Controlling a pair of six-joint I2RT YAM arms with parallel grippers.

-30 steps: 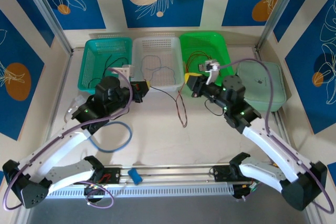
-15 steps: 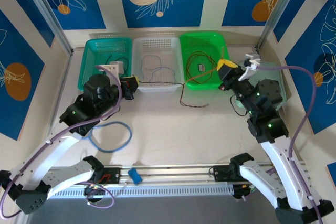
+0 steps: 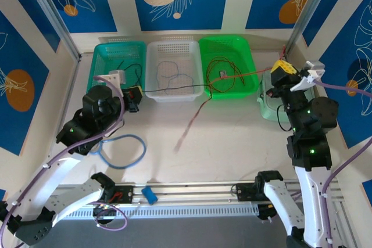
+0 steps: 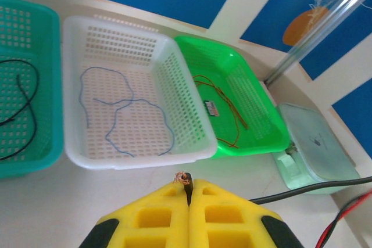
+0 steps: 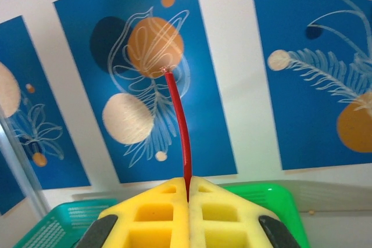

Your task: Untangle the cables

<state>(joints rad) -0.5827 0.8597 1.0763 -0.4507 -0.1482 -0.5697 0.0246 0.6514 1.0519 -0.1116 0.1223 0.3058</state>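
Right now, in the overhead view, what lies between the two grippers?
In the top view, a black wire runs from the left gripper past the white basket; a red wire crosses the green basket to the right gripper.

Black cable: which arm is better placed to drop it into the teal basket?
Left: the left gripper is shut on the black cable beside the teal basket; the right gripper, far across, grips the red cable.

Worktop (image 3: pixel 232 149) viewed from above, behind arm bases (image 3: pixel 267 185), whole scene covered. Left wrist view angled down, close over own fingers (image 4: pixel 151 216), toward white basket (image 4: pixel 192 126) and green basket (image 4: pixel 273 137). Right wrist view tilted up toward wall posters (image 5: pixel 151 85); green basket shared by all.
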